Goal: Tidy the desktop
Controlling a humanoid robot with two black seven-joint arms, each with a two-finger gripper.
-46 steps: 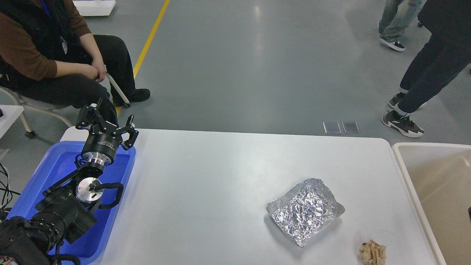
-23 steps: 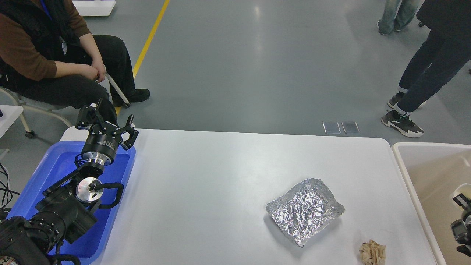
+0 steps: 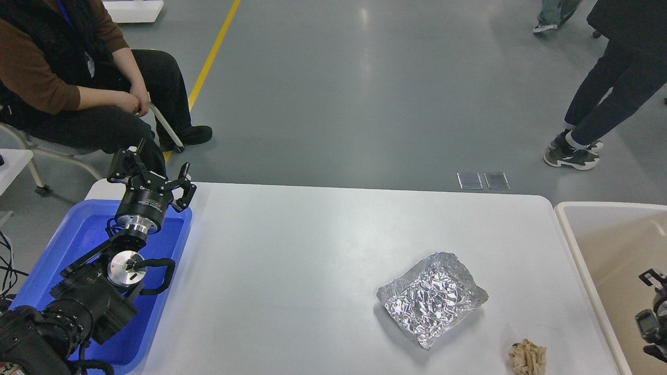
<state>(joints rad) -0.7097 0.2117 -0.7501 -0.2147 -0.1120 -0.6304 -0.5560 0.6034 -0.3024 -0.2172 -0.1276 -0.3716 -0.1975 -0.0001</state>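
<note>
One desktop [image 3: 312, 250] runs long left-right; left claw [image 3: 151, 174] spread, right claw [image 3: 654, 312] unclear.

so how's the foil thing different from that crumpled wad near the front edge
The foil tray is shiny silver; the crumpled wad is dull beige. The foil tray is much wider and lies spread open with raised edges, while the wad is bunched into a small ball. The tray sits farther from the front edge than the wad. Both rest on the white desktop, apart from each other and untouched.

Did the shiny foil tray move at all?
No. The foil tray sits at the same spot on the desktop, same gap from the crumpled paper.
</note>
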